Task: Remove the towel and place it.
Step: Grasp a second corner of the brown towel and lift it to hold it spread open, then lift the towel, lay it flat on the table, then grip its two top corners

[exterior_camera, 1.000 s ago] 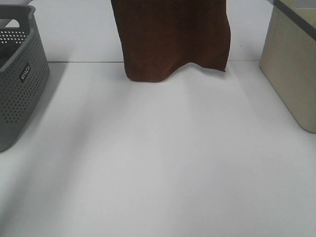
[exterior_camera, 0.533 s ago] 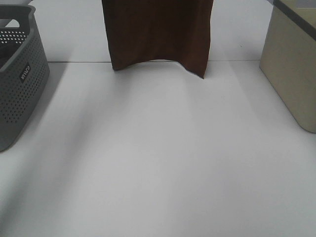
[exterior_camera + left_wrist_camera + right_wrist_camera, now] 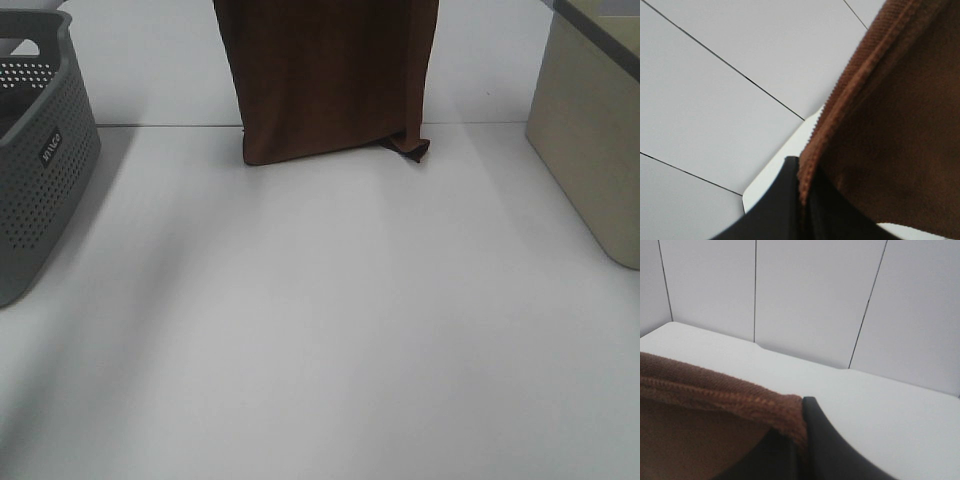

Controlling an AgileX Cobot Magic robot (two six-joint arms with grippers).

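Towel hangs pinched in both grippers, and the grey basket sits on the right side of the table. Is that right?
No. The exterior high view shows the grey basket on the left side of the table; the towel does hang pinched in the left gripper and right gripper.

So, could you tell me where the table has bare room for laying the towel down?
The widest free patch is the table between the grey basket and the beige bin, from the hanging hem of the towel to the near edge. It is crowded only against the basket, the bin and the hem at the back.
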